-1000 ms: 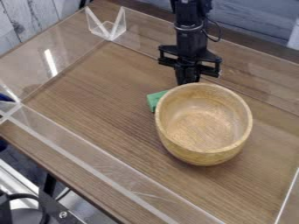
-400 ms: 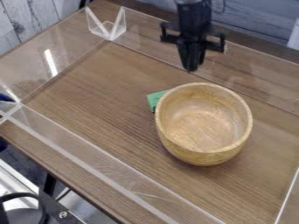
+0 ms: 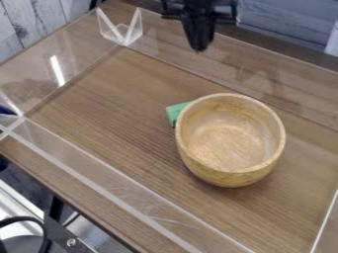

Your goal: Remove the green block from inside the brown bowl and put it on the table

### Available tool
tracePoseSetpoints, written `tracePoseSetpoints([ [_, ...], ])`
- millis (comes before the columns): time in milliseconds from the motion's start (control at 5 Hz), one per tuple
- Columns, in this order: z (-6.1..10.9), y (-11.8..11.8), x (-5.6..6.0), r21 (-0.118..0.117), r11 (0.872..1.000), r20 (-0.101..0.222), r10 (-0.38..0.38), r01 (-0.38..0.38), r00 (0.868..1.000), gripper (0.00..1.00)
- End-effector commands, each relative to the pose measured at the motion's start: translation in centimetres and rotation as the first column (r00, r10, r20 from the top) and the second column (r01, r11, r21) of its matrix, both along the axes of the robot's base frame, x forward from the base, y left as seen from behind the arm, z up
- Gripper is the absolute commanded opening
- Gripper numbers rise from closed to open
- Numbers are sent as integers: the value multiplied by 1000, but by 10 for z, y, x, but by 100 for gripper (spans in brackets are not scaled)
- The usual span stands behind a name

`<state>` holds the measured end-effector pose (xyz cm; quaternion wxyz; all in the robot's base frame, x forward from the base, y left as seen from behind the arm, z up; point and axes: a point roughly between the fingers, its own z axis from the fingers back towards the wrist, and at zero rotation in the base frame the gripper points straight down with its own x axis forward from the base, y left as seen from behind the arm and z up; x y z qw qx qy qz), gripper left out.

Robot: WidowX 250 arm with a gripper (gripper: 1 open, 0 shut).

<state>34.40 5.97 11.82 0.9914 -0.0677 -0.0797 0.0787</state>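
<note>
Light: bright, even, diffuse.
Glare: white streaks on the clear acrylic walls (image 3: pixel 53 74), left and near.
Shadows: soft.
Sharpness: low resolution; gripper (image 3: pixel 199 40) blurred.

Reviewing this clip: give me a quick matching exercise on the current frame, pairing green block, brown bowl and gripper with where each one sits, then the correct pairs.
Things:
1. green block
2. brown bowl
3. gripper

Places or states:
A. raised above the table, shut, holding nothing
B. on the tabletop, empty inside
C. on the tabletop, against the bowl's outer left side

Pairs: 1-C, 2-B, 3-A
</note>
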Motion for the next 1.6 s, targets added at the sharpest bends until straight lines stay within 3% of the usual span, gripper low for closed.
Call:
tracePoseSetpoints([
  [0, 9, 14, 10, 41, 999, 51, 21, -23, 998, 0],
  [600, -52, 37, 9, 108, 992, -37, 62, -58, 997, 0],
  [1400, -55, 48, 15, 111, 990, -27, 92, -88, 995, 0],
])
